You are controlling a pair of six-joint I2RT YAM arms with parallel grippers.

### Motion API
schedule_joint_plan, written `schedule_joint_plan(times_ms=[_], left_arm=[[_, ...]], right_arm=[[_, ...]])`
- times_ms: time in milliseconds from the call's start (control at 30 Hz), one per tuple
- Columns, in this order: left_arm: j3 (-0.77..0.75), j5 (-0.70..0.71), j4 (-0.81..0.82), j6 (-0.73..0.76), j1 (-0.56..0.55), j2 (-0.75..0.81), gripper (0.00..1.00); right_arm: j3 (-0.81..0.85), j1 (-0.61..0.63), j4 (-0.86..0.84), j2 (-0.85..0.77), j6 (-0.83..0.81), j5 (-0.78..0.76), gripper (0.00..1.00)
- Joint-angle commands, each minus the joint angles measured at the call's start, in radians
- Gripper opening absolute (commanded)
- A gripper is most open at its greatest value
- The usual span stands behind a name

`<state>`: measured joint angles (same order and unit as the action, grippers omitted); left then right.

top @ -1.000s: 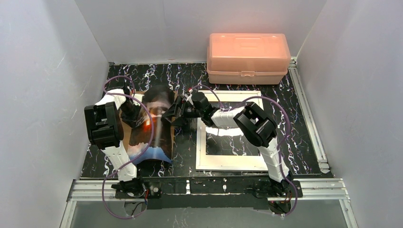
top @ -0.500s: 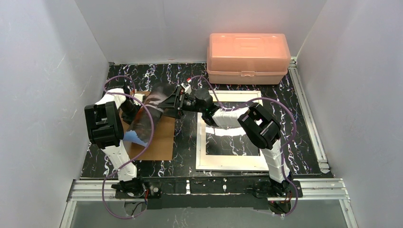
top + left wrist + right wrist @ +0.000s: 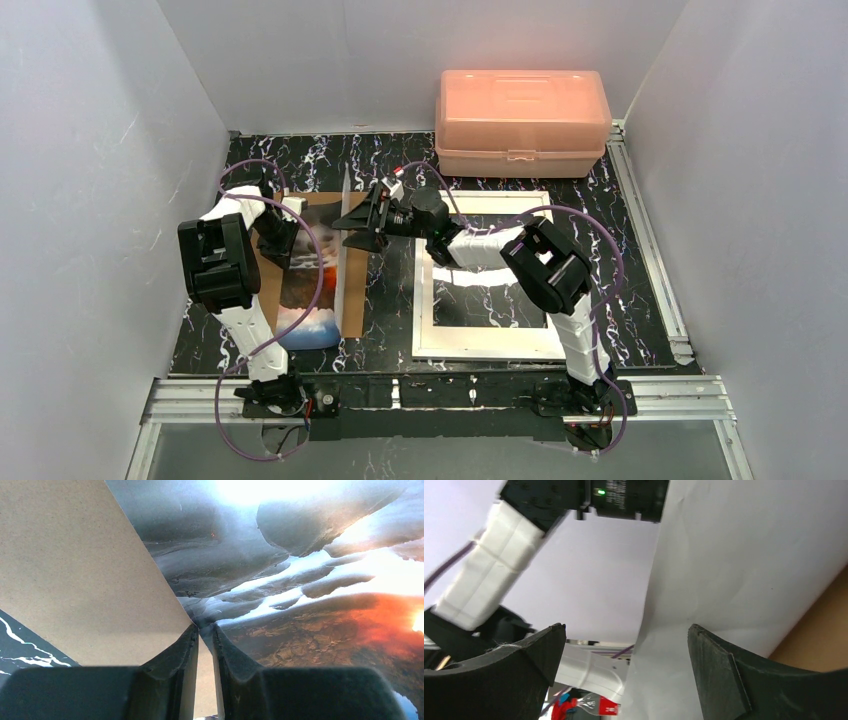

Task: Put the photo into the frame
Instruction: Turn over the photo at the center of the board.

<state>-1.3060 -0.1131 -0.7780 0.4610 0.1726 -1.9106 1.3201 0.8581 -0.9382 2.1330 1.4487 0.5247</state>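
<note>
Toward the near left of the worktop (image 3: pixel 390 310), the photo (image 3: pixel 312 285) is held over the brown backing board (image 3: pixel 353 305), its blue-white end nearest the arm bases. It is not laid flat: its right edge is raised, so that the print is tilted and its white back is turned to the right. The board is seen flat beneath it, with a strip left uncovered along the right side. Just to the right, apart from the board, the frame (image 3: pixel 425 300) is laid flat, and the marbled surface is seen through its opening; the photo is not in it. Farther back, the left pincer (image 3: pixel 205 632) is rested on the left edge of the photo, its fingers drawn almost together over the sheet. The right pincer (image 3: pixel 626 630) is held wide apart at the raised far right edge, with the white back of the sheet seen between its fingers; whether the sheet is touched there cannot be told. At the far edge, a pink plastic box (image 3: pixel 522 108) is set behind the frame.
</note>
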Motion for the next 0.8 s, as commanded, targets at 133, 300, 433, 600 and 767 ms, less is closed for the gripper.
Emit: schedule_joint_plan(times_ms=[133, 300, 433, 600, 767], left_arm=[[0.016, -0.079, -0.04, 0.007, -0.007, -0.032, 0.15], [0.018, -0.085, -0.041, 0.005, -0.007, -0.03, 0.14], [0.019, -0.081, -0.041, 0.007, -0.006, -0.031, 0.14], [-0.014, -0.103, -0.073, -0.001, 0.003, -0.023, 0.14], [-0.081, -0.131, -0.131, -0.005, 0.013, 0.024, 0.15]], right_arm=[[0.101, -0.013, 0.574, -0.081, -0.35, 0.059, 0.99], [0.139, -0.022, 0.771, -0.075, -0.465, 0.035, 0.91], [0.159, -0.028, 0.874, -0.106, -0.546, -0.012, 0.75], [0.211, -0.028, 1.017, -0.134, -0.644, -0.071, 0.32], [0.249, -0.028, 1.079, -0.144, -0.67, -0.085, 0.14]])
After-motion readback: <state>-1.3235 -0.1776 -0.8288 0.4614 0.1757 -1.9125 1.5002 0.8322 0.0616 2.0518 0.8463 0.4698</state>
